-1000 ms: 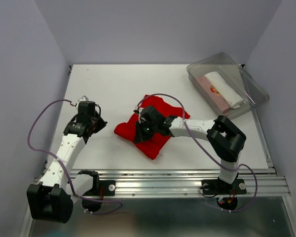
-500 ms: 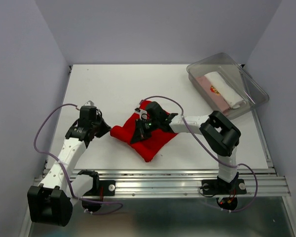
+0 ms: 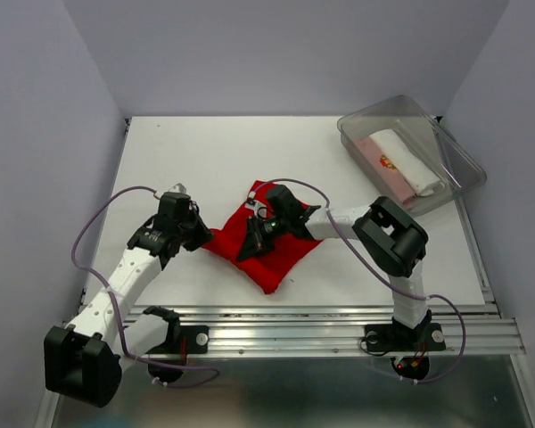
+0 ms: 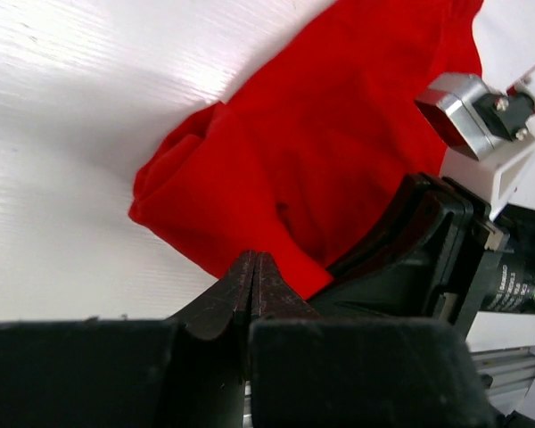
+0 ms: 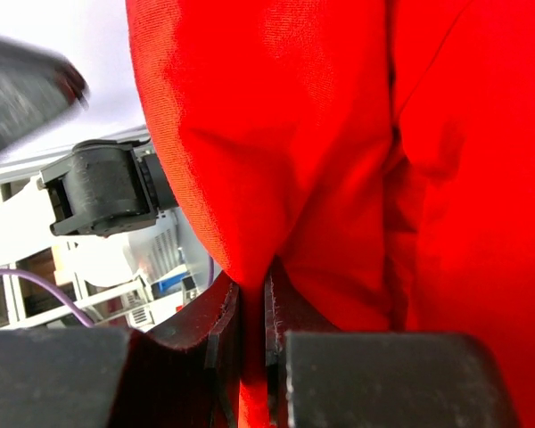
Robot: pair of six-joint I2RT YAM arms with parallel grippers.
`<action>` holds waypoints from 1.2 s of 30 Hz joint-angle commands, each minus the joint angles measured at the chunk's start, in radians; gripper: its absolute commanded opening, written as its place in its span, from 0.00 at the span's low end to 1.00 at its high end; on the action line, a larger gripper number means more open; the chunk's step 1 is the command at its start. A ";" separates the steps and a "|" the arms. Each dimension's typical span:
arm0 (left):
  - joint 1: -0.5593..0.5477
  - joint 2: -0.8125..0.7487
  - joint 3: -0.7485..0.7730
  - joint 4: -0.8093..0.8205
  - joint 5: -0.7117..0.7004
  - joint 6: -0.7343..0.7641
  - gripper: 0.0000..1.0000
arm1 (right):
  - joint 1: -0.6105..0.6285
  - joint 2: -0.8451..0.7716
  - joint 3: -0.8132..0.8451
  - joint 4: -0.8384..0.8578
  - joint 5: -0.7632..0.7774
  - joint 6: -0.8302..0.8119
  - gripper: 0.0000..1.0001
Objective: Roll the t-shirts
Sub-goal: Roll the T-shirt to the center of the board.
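Note:
The red t-shirt (image 3: 281, 259) lies bunched in the middle of the white table (image 3: 205, 160). My right gripper (image 3: 251, 247) is shut on a fold of it, and in the right wrist view red cloth (image 5: 339, 134) hangs pinched between the jaws (image 5: 252, 287). My left gripper (image 3: 200, 236) is shut at the shirt's left edge. Its closed tips (image 4: 254, 260) sit against the red cloth (image 4: 321, 134) with nothing visible between them. A white roll (image 3: 408, 159) and a pale pink roll (image 3: 380, 168) with red print lie in the bin.
A clear plastic bin (image 3: 446, 147) stands at the table's back right corner. The metal rail (image 3: 321, 332) with both arm bases runs along the near edge. Grey walls close in the left, the back and the right.
My left arm has swung right until its shut gripper reaches the shirt's left edge. My right gripper has stayed almost in place with the cloth, and the shirt has drawn into a narrower heap.

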 commanded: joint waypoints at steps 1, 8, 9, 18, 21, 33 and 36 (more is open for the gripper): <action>-0.060 0.018 -0.003 -0.005 -0.042 -0.067 0.00 | -0.017 0.013 -0.015 0.066 -0.056 0.020 0.01; -0.139 -0.051 -0.014 -0.051 -0.175 -0.176 0.00 | -0.028 0.025 -0.025 0.067 -0.061 0.015 0.01; -0.139 -0.055 -0.017 -0.059 -0.192 -0.190 0.00 | -0.037 0.028 -0.025 0.067 -0.063 0.016 0.01; -0.143 0.009 0.007 -0.136 -0.214 -0.236 0.00 | -0.047 0.042 -0.041 0.091 -0.070 0.030 0.01; -0.148 0.029 0.007 -0.139 -0.215 -0.238 0.00 | -0.047 0.043 -0.049 0.102 -0.072 0.036 0.01; -0.155 0.144 0.021 -0.010 -0.229 -0.192 0.00 | -0.056 0.030 -0.074 0.129 -0.081 0.046 0.01; -0.155 0.170 0.032 0.054 -0.238 -0.169 0.00 | -0.056 0.028 -0.074 0.132 -0.083 0.046 0.01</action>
